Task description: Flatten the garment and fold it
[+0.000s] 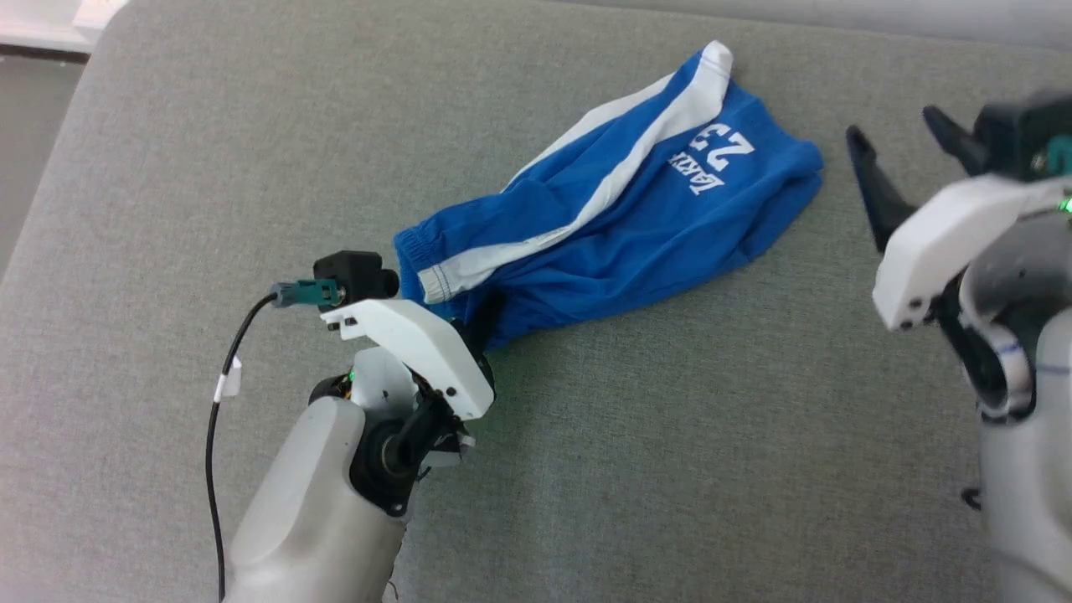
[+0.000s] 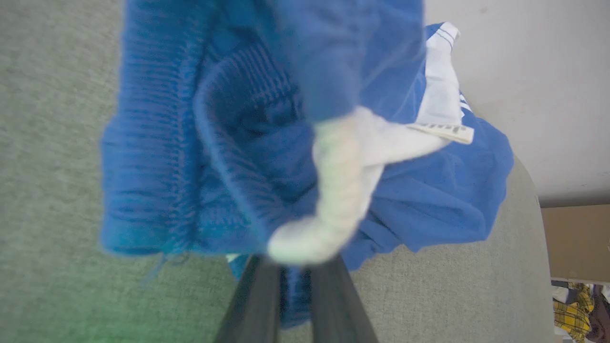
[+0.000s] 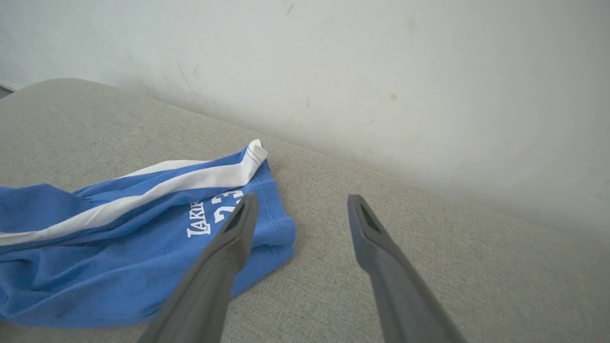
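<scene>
open grey cushion (image 1: pixel 670 435) around the shorts (image 1: pixel 620 209) (wall (image 3: pixel 381 71) close behind)

A: Garment (image 1: pixel 611 226)?
B: On the cushion (image 1: pixel 670 469), running near-left to far-right.
A: Grippers?
B: Left gripper (image 2: pixel 295 271) at its near-left end, cloth between the fingers. Right gripper (image 1: pixel 892 126) right of the far end, apart. Wall (image 3: pixel 381 71) behind the cushion.

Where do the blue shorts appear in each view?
Head view: shorts, centre, slanting toward the upper right.
Left wrist view: shorts, upper middle, pinched by the left gripper.
Right wrist view: shorts, lower left, beside the right gripper.
Shared landmark: the white side stripe.
</scene>
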Robot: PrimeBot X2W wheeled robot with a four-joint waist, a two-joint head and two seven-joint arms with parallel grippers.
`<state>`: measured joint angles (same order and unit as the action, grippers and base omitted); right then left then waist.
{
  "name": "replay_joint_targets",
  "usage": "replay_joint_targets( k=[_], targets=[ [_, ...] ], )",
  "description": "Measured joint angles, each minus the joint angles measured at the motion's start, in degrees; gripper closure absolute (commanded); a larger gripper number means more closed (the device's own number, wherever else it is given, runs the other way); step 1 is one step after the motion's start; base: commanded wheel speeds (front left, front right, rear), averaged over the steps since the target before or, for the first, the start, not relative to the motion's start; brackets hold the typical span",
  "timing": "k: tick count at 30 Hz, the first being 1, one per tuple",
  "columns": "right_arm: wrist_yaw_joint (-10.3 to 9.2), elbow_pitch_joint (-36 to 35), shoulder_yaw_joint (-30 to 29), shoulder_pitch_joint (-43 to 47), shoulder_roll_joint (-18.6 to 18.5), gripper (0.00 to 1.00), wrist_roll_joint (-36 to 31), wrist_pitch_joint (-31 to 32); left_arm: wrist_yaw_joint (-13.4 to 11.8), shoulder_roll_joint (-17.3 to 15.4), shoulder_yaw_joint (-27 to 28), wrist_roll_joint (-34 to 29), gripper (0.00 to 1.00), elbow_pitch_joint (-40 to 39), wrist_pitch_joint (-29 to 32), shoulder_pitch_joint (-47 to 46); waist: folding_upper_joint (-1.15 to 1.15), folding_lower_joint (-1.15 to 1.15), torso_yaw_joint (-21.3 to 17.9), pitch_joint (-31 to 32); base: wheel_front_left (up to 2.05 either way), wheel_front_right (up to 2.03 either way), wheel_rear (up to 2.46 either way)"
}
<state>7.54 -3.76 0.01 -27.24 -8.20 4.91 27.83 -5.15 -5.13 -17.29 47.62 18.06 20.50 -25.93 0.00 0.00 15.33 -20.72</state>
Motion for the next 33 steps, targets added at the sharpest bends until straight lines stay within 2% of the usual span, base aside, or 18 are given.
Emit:
replay_joint_targets(
  k=[5, 12, 22, 23, 24, 25, 26, 33],
  targets=[
    [-0.01, 6.9, -1.6, -6.1, 0.5, 0.00, -0.2, 7.4, 0.6, 0.4, -0.8, 0.3, 1.00, -0.2, -0.9, -0.3, 0.00, 0.00, 1.0, -1.4, 0.00, 0.00, 0.00],
    [-0.01, 14.5, -2.2, -10.1, 1.9, 0.00, -1.5, 12.9, 1.2, 1.0, -1.9, 0.9, 1.00, 0.1, -1.4, -1.8, 0.00, 0.00, 2.5, -3.2, 0.00, 0.00, 0.00],
    [-0.01, 19.1, -2.7, -11.7, 2.6, 0.00, -2.7, 18.8, 2.0, 1.4, -3.4, 1.9, 1.00, 1.0, -2.5, -4.0, 0.00, 0.00, 4.2, -5.6, 0.00, 0.00, 0.00],
    [-0.01, 19.1, -2.9, -11.8, 2.7, 0.30, -2.7, 19.3, 2.1, 1.4, -3.4, 2.0, 1.00, 1.1, -2.6, -4.1, 0.00, -0.01, 4.3, -5.7, 0.00, 0.00, 0.00],
    [-0.01, 19.0, -3.1, -12.0, 2.8, 0.69, -2.7, 19.7, 2.1, 1.5, -3.5, 2.2, 1.00, 1.2, -2.7, -4.3, 0.00, -0.01, 4.4, -5.8, 0.00, 0.00, 0.00],
    [-0.01, 19.0, -3.3, -12.1, 3.0, 0.91, -2.7, 20.1, 2.1, 1.5, -3.5, 2.3, 1.00, 1.4, -2.9, -4.5, 0.00, -0.01, 4.4, -5.9, 0.00, 0.00, 0.00],
    [0.00, 18.9, -3.5, -12.2, 3.3, 1.00, -2.7, 20.1, 2.1, 1.5, -3.5, 2.3, 1.00, 1.6, -2.9, -4.7, 0.00, -0.01, 4.4, -5.9, 0.00, 0.00, 0.00],
    [0.01, 18.7, -4.3, -12.1, 4.4, 1.00, -2.8, 17.1, 2.1, 1.7, -3.2, 2.8, 1.00, 2.6, -3.9, -5.1, 0.00, 0.00, 4.0, -5.1, 0.00, 0.00, 0.00]
  ],
)
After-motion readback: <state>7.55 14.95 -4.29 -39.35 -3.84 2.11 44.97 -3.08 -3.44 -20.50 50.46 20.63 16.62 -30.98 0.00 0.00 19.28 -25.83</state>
